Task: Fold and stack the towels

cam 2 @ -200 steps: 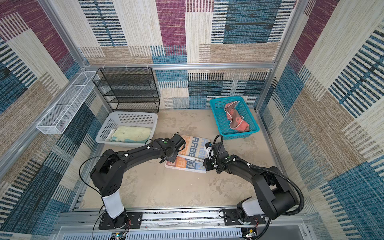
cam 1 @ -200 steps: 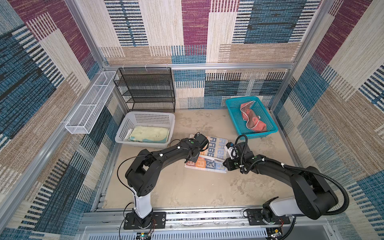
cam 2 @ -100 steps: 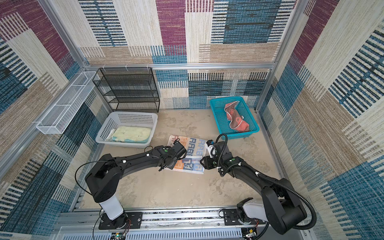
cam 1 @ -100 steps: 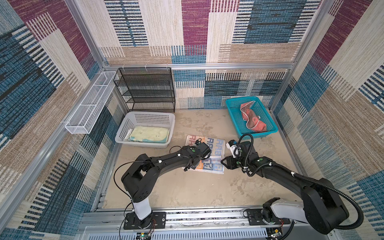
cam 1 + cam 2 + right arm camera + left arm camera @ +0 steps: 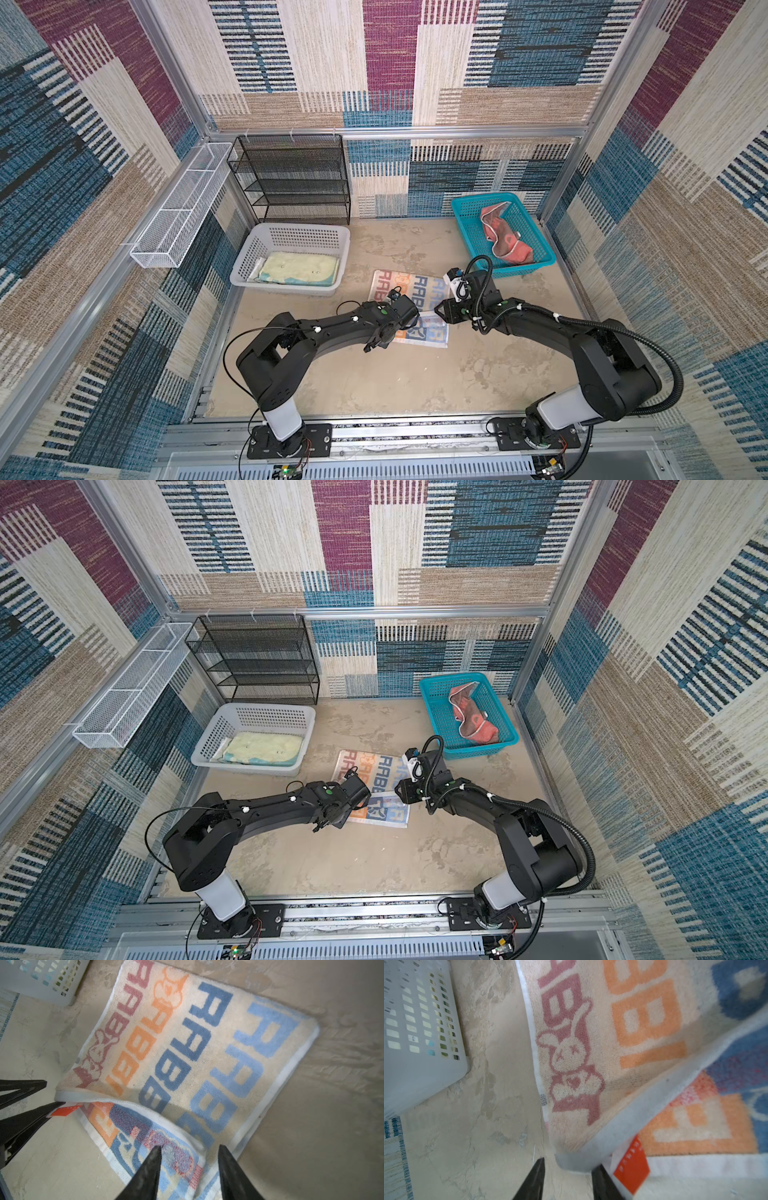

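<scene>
The white lettered towel [image 5: 409, 286] [image 5: 374, 764] lies on the table, folded over on itself, its upper layer skewed over the lower. My left gripper [image 5: 417, 321] [image 5: 570, 1162] is open, the upper layer's corner loose just off its fingertips beside an orange label [image 5: 631, 1167]. My right gripper [image 5: 436, 309] [image 5: 190, 1146] is open over the towel's [image 5: 207, 1053] other near corner, gripping nothing. A pale yellow towel [image 5: 297, 268] lies flat in the white basket [image 5: 291, 227]. A coral towel [image 5: 505, 239] lies crumpled in the teal basket [image 5: 515, 272].
A black wire rack [image 5: 295, 178] stands at the back left, behind the white basket. A white wire shelf [image 5: 178, 208] hangs on the left wall. Patterned walls close in three sides. The bare table runs from the towel to the front rail.
The left gripper came slightly toward the front; the right one rose and moved slightly back. Both opened and let the towel go.
</scene>
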Robot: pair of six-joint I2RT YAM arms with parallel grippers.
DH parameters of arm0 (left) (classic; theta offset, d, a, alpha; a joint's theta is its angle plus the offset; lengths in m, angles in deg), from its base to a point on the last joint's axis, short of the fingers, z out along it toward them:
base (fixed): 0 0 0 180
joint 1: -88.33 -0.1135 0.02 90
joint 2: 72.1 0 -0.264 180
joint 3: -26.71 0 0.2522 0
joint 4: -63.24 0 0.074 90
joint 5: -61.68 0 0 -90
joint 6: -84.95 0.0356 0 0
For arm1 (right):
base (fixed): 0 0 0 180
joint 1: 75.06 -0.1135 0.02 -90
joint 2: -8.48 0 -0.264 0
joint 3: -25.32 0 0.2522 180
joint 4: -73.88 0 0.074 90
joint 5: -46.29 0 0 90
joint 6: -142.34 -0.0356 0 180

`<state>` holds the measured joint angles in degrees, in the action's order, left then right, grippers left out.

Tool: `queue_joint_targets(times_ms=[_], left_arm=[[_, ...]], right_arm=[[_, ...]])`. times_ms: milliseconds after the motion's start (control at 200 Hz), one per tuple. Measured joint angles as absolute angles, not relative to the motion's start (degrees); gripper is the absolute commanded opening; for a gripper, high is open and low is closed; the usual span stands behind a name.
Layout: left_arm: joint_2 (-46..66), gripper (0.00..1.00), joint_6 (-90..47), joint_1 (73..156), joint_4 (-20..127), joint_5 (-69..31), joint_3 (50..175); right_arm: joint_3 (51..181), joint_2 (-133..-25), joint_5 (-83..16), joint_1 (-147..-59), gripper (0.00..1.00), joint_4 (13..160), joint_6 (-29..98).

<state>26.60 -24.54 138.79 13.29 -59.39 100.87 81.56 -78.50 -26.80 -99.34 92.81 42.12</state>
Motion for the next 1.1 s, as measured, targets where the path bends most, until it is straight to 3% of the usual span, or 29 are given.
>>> queue_joint_targets(times_ms=[285,486,606,952,1097], left_arm=[[25.79,0.44,-24.58,139.2,13.64,-59.02,99.6],[24.85,0.45,-24.8,139.44,13.64,-58.8,97.98],[23.73,0.45,-25.02,139.44,13.64,-58.8,97.02],[17.48,0.46,-26.79,139.44,13.47,-58.93,92.8],[13.59,0.47,-27.42,139.44,13.36,-59.52,91.67]], right_arm=[[81.59,-81.67,-24.98,-99.36,0.39,90.32,43.41],[79.47,-81.06,-21.6,-99.36,0.11,88.29,44.31],[77.63,-79.53,-19.78,-99.36,0.0,87.83,44.51],[69.0,-67.9,-14.65,-99.36,0.0,87.96,41.95],[65.02,-61.23,-12.05,-99.36,0.14,89.05,39.02]])
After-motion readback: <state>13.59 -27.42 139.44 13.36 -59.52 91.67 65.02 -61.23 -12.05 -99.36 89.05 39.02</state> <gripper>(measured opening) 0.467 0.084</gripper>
